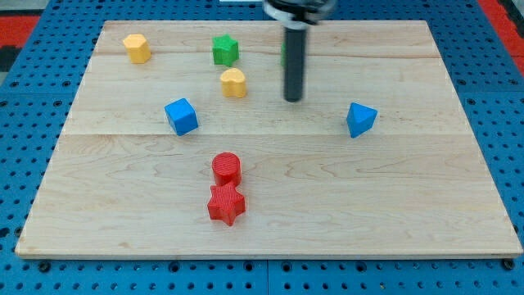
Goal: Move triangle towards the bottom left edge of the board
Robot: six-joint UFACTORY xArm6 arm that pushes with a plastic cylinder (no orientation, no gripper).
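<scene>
Wooden board [458, 213], my tip [293, 99] bare, no jaws, left of blue triangle [359, 119].

My tip [293, 99] stood on the bench [409, 205] near the view's top centre, just right of a yellow block [233, 83]; the blue triangle [359, 119] lay to its right, apart from it; a green block [224, 50] and another yellow block [137, 48] sat toward the top left; a blue cube [181, 115] lay left of centre; a red cylinder [226, 168] touched a red star [226, 204] below it; a sliver of green showed behind the rod.
</scene>
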